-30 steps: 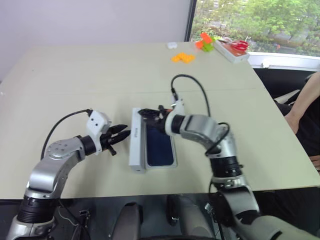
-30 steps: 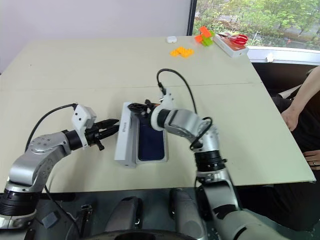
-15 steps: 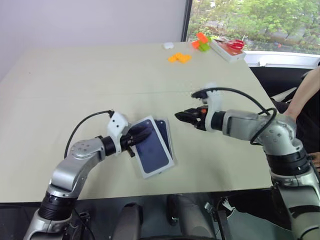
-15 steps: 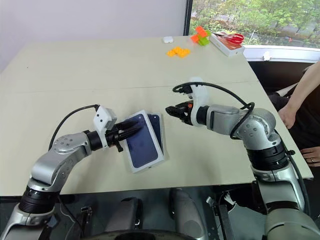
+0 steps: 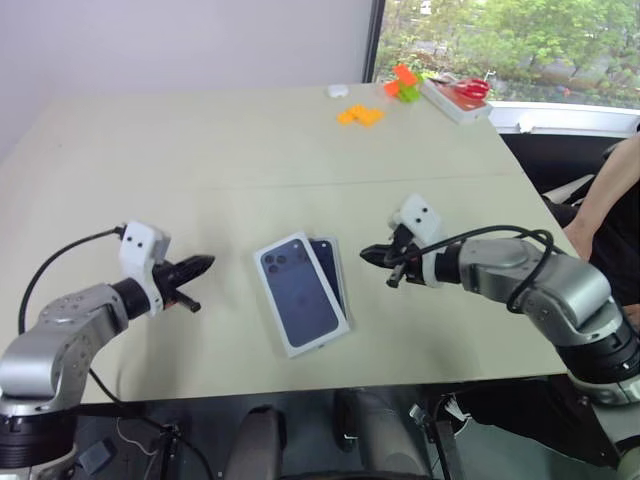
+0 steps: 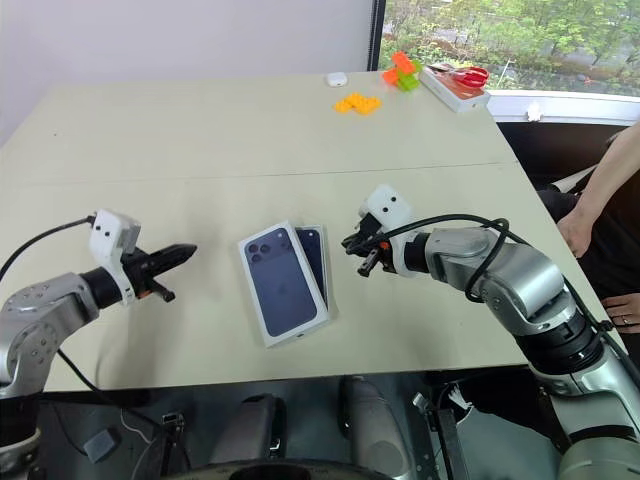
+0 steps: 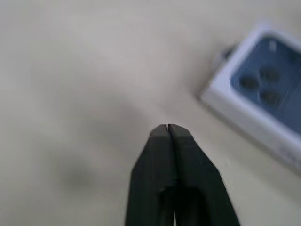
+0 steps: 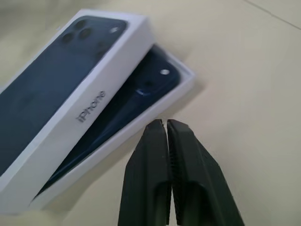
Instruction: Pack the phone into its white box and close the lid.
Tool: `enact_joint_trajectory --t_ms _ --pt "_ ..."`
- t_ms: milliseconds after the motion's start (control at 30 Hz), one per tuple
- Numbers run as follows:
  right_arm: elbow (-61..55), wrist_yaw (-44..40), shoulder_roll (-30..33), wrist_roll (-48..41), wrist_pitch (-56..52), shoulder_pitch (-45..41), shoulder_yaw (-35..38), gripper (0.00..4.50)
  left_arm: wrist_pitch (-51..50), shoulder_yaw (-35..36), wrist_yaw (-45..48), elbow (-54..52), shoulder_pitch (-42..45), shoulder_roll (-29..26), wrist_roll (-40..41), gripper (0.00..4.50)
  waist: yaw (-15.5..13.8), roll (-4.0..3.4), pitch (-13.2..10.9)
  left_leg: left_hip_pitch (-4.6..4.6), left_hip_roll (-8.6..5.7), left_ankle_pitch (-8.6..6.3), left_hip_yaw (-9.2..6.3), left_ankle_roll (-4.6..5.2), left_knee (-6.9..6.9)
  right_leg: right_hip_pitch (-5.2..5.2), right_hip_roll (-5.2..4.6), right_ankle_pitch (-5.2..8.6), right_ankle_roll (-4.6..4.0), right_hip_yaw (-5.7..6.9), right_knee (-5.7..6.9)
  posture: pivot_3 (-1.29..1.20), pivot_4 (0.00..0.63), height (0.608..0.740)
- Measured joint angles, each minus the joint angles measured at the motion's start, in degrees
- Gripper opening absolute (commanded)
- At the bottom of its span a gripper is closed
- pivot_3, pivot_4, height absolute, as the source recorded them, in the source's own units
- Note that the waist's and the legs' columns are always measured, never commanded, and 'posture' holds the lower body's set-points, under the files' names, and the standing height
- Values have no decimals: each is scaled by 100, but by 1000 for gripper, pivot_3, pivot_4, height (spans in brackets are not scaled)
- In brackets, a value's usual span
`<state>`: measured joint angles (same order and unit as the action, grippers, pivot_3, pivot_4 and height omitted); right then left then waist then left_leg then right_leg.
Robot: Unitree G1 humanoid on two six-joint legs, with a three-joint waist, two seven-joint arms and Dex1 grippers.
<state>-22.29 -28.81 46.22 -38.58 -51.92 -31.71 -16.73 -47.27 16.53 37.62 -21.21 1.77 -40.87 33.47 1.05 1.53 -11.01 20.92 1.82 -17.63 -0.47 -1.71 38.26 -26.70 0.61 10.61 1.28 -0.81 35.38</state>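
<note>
Phone packaging sits mid-desk: the slim dark navy-blue smartphone (image 8: pixel 141 89) lies in the shallow white rectangular cardboard box (image 8: pixel 188 82), while the white rectangular lid (image 5: pixel 300 293), printed with a dark blue phone and camera lenses, rests askew on top, shifted toward the robot's left so that it covers only part of the box and leaves a strip of the phone exposed along the right side. The lid's picture faces up, its side wall bearing grey lettering in the right wrist view. The left tool (image 5: pixel 203 264), its two black fingers clenched together on nothing, hovers over the bare pale beige desk (image 5: pixel 200 150) to the left of the lid, clear of it and pointing toward it. The right tool (image 5: pixel 371 254), likewise clenched and empty, hangs just to the right of the box, its tips aimed at the exposed edge without touching it. At the far edge of the desk, near the window, lie orange plastic blocks (image 5: pixel 364 116), an orange and green toy piece (image 5: pixel 405 85), a small white rounded object (image 5: pixel 337 91) and a white tray holding red items (image 5: pixel 457 98). A person's forearm (image 5: pixel 612 195) shows at the right side of the scene, beyond the desk's edge.
</note>
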Motion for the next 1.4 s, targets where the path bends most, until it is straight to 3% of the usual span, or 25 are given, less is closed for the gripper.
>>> enact_joint_trajectory --t_ms 433,1400 --pt "-64 -359 -623 1104 -127 -16 -616 0 -469 -1365 -581 -953 -78 322 -132 33 10 4 1 -40 -2 -1 8 1 -5 23 1 -2 3 -16 8 0 150 732" --pt "-152 -574 -1039 1670 -516 -6 -505 0 -580 -1523 -1277 -982 481 1111 -291 33 13 6 2 -46 -3 -4 15 6 -4 27 3 -4 6 -25 8 0 150 732"
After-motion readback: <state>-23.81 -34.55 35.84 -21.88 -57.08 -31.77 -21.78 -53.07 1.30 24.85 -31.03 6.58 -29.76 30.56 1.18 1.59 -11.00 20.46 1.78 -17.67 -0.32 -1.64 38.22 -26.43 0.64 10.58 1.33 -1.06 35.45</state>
